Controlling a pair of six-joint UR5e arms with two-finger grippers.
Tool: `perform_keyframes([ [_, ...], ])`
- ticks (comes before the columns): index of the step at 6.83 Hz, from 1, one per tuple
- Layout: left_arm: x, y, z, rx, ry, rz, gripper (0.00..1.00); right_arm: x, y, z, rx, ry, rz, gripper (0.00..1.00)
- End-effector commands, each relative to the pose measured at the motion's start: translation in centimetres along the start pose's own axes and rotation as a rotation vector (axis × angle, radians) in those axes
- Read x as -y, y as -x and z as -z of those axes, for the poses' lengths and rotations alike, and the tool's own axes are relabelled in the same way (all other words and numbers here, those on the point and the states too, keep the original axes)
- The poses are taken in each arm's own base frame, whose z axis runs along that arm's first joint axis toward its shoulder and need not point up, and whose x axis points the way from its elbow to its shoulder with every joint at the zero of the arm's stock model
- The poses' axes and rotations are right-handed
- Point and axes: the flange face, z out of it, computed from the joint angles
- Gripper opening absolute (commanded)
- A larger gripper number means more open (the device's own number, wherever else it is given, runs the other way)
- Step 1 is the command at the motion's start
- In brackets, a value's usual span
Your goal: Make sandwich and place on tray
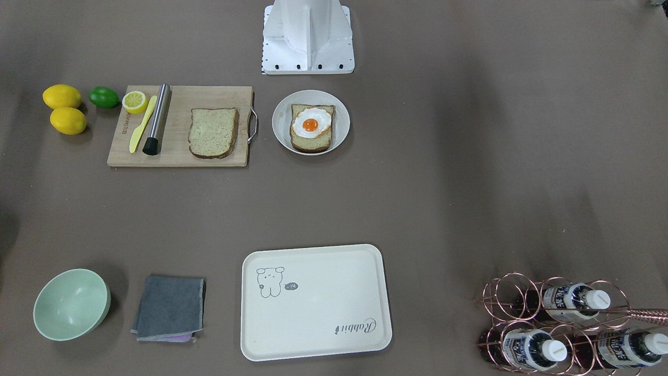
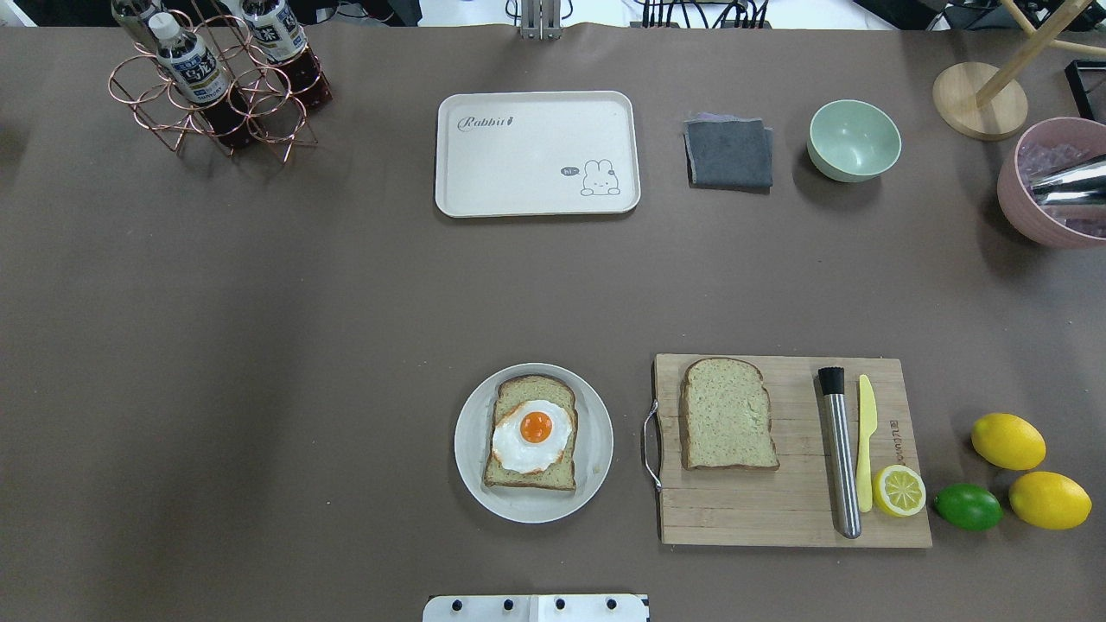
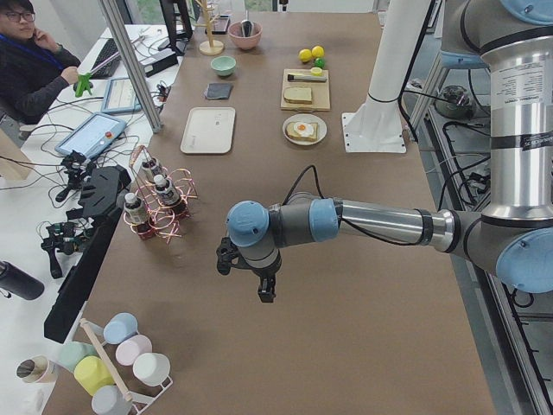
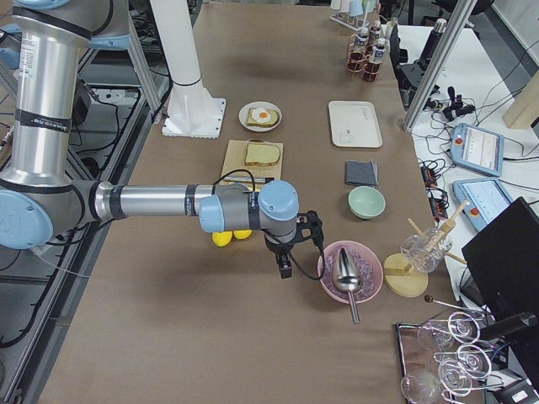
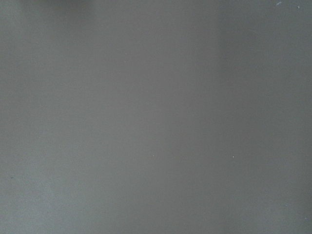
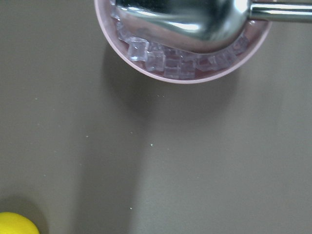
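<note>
Sandwich (image 2: 531,432) unassembled, well apart from the tray (image 2: 518,164).
1 slice (image 2: 536,390) (egg-topped) is laid on the plate (image 2: 596,449), 1 on the cutting board (image 2: 778,510); jaw states of left gripper (image 3: 263,290) and right gripper (image 4: 285,265) cannot be told.

Left arm (image 3: 380,223) level, left hand (image 3: 266,292) downward; right arm (image 4: 152,202) level, right hand (image 4: 285,268) downward

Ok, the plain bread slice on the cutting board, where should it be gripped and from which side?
Come down from above: the bread slice lies flat on the cutting board, likely too low for a sideways approach. Pinch across its two straight side crusts at mid-length, the shorter span, with bare board beside both.
</note>
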Motion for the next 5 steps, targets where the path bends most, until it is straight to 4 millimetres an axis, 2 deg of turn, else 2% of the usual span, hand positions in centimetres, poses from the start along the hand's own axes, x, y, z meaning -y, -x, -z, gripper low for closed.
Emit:
perform_keyframes([
  [1,1.6,-1.1,3.1,0.029,-0.145,-0.123,0.98,0.5,2.5,2.3,0.025,-0.051,0.034,1.00],
  [2,2.4,-2.3,4.8,0.035,-0.229,-0.201,0.98,1.1,3.4,3.2,0.027,-0.070,0.028,1.00],
  [3,4.1,-4.0,6.2,0.045,-0.272,-0.273,0.98,0.6,3.5,3.1,0.016,-0.077,0.036,1.00],
  [4,4.3,-4.8,6.7,0.056,-0.323,-0.332,0.98,0.5,3.6,3.4,0.007,-0.123,0.073,1.00],
  [5,4.0,-4.7,6.4,0.056,-0.329,-0.346,0.98,1.0,4.0,3.8,0.011,-0.138,0.033,1.00],
])
